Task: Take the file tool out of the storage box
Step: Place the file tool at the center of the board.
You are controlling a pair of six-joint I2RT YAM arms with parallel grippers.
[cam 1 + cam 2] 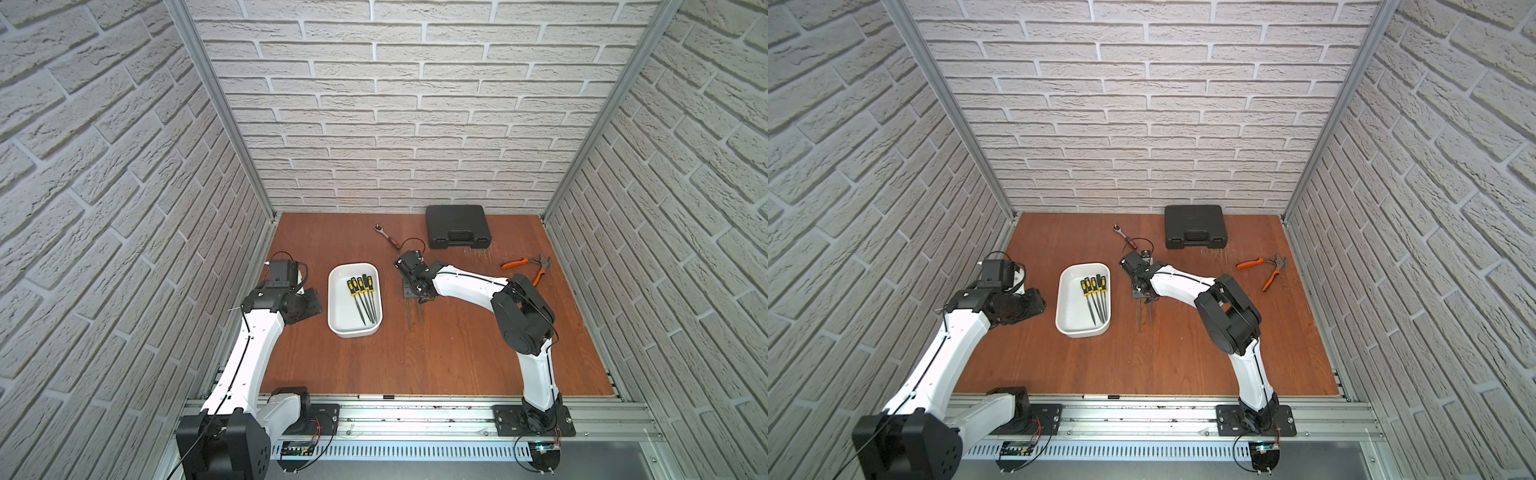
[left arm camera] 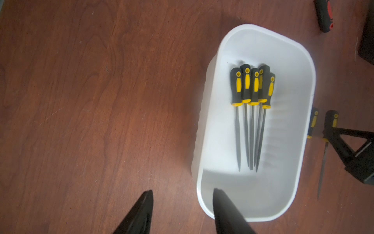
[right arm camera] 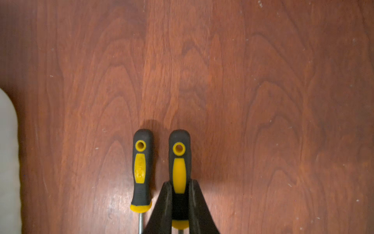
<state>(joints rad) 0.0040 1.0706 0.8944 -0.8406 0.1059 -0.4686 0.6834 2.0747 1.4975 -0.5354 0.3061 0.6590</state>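
The white storage box [image 1: 333, 291] [image 1: 1062, 299] [image 2: 283, 56] stands left of centre on the wooden table. Several yellow-and-black file tools [image 1: 363, 297] [image 1: 1096, 296] [image 2: 251, 113] lie side by side in it. To the right of the box, my right gripper [image 3: 180, 182] [image 1: 417, 296] is shut on the handle of one file [image 3: 179, 162], low over the table. A second file [image 3: 141, 172] lies on the wood right beside the held one. My left gripper [image 2: 183, 190] hangs open and empty left of the box, one finger [image 2: 222, 206] over the box's near corner.
A closed black tool case [image 1: 457, 226] sits at the back. A ratchet wrench [image 1: 386, 235] lies left of it, and orange-handled pliers [image 1: 528, 266] lie at the right. Brick-pattern walls close in the table on three sides.
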